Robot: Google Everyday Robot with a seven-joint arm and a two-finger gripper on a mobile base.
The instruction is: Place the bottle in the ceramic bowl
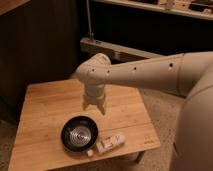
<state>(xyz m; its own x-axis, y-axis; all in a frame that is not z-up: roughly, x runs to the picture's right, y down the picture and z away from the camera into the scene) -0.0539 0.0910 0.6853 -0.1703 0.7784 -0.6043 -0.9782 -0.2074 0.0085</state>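
The black glossy ceramic bowl (pixel 79 133) with silvery rings inside sits near the front of the wooden table (pixel 45 107). The small clear bottle (pixel 110 143) with a pale label lies on its side on the table just right of the bowl, its white cap toward the bowl's front edge. My gripper (pixel 94 106) hangs from the white arm above the table, behind and slightly right of the bowl, pointing down, above and behind the bottle. It holds nothing that I can see.
The table's front edge (pixel 85 161) and right edge lie close to the bottle. A dark wall and a low metal shelf rail (pixel 120 50) stand behind the table. My white arm (pixel 160 72) spans in from the right.
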